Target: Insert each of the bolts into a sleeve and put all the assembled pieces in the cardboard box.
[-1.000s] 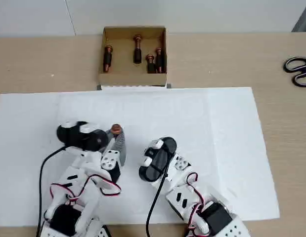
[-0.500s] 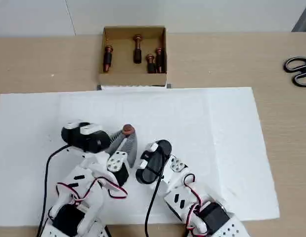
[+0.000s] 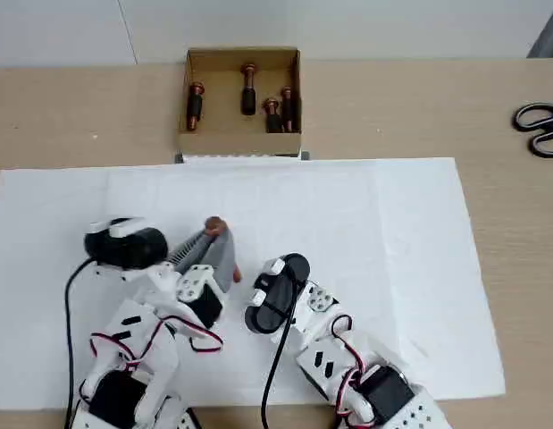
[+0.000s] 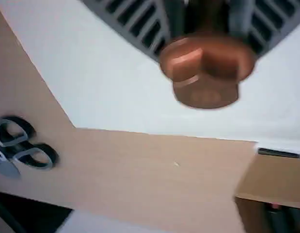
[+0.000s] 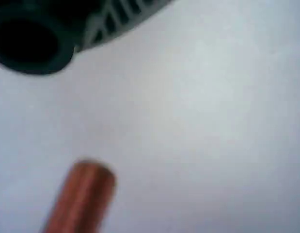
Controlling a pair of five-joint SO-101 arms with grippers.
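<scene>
**Bolt (image 3: 213, 228) swings back left, off the sleeve (image 5: 28, 43)**

Left gripper (image 3: 218, 255), clamped on this 1 bolt, has shifted leftward from the right arm. Right gripper (image 5: 106, 22) grips 1 sleeve, whose open mouth is near the bolt's shaft tip but apart and not lined up. The bolt's long axis slants, head far, tip toward the right gripper. The cardboard box (image 3: 243, 143) holds 4 assembled pieces (image 3: 248, 88).
</scene>
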